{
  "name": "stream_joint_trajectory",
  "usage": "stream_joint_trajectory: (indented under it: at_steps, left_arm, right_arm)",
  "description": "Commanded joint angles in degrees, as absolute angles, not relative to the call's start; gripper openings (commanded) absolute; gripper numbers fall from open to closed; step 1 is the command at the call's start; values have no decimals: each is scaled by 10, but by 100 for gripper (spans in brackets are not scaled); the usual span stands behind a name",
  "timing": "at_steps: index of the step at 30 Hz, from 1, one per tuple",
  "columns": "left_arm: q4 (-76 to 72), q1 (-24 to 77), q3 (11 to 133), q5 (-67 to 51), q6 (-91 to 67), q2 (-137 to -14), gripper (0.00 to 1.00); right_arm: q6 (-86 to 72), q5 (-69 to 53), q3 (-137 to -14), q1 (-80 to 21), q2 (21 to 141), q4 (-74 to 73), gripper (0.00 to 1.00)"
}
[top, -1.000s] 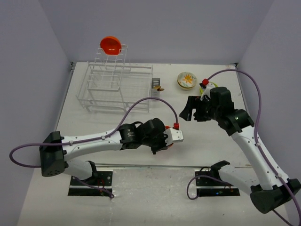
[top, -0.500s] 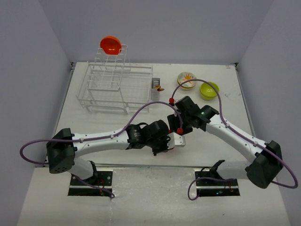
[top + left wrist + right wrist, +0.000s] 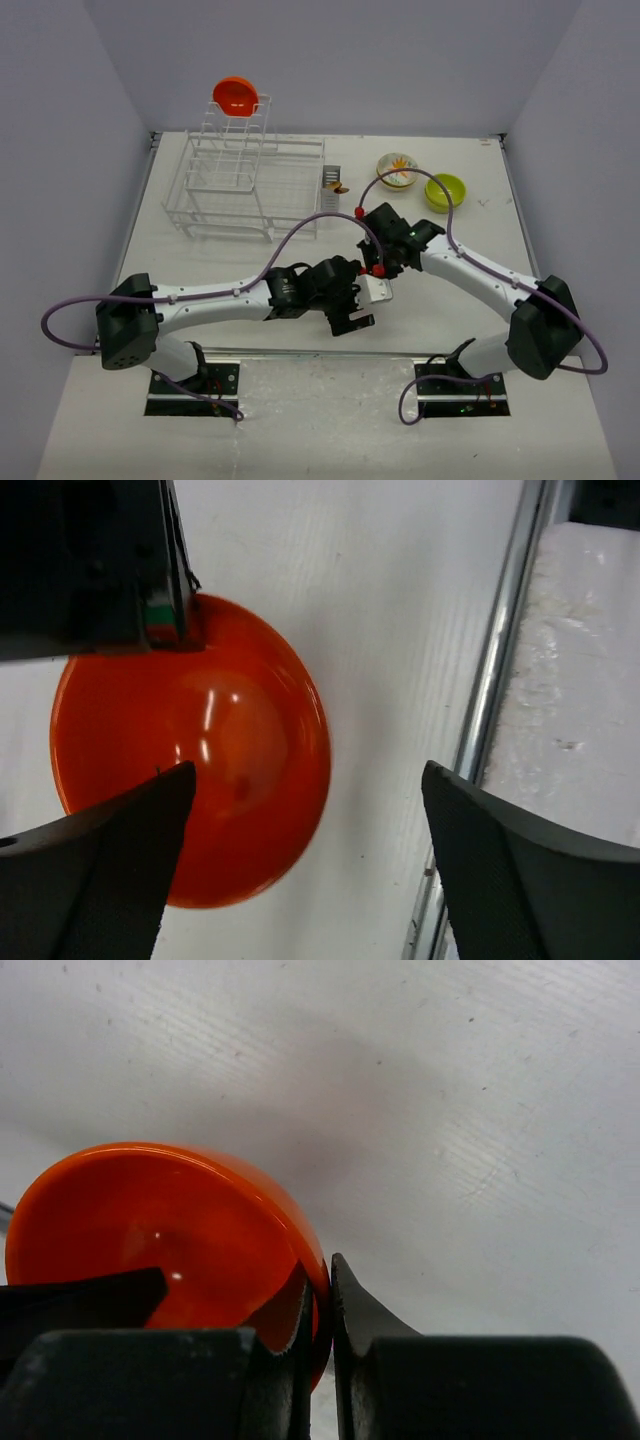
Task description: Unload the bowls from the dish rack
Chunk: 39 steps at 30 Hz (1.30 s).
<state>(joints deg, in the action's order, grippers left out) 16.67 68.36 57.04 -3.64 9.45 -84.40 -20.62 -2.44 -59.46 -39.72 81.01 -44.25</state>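
We see our right claw (image 3: 322,1282) pinching the rim of 1 orange bowl (image 3: 150,1215); our left claw (image 3: 310,775) hangs spread above it.

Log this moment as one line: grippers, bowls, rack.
left gripper: open over orange bowl | right gripper: shut on its rim | dish rack: second orange bowl on tower | table: cream bowl, green bowl

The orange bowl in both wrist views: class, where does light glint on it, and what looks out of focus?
Left wrist view: small white glints near the middle of the orange bowl; the left gripper looms dark, its edges slightly soft. Right wrist view: a pale sheen along the bowl's upper curve, the right gripper pinching its rim slightly blurred, a grey shadow on the table behind.
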Motion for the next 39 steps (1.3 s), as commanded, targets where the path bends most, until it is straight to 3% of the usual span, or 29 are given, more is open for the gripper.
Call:
stream_joint_trajectory:
  at_steps: [1, 5, 10, 17, 22, 28, 33, 37, 39]
  left_arm:
    - [108, 683, 555, 39, 58, -816, 100]
    - [111, 683, 548, 126, 6, -778, 100]
    - [117, 679, 545, 292, -142, -697, 100]
    - [166, 652, 556, 520, -298, -630, 100]
    - [149, 525, 525, 412, -359, -542, 100]
    - [168, 481, 558, 447, -362, -512, 100]
    - [187, 434, 590, 444, -380, -524, 100]
    - [176, 361, 633, 354, -381, -548, 100]
    - [164, 292, 660, 263, -379, -580, 100]
  right_arm:
    - [-253, 2, -605, -349, 811, -382, 0]
    - [-315, 10, -559, -244, 784, -282, 0]
    - [-385, 117, -546, -197, 801, -240, 0]
    - [-386, 125, -589, -129, 887, -229, 0]
    - [-376, 113, -609, -95, 949, -229, 1]
    - [-366, 92, -639, -87, 993, -236, 3]
    - [-359, 77, -626, -87, 967, -235, 51]
    - [-360, 81, -599, -87, 912, -243, 71]
    - [-360, 104, -592, -87, 861, -263, 74]
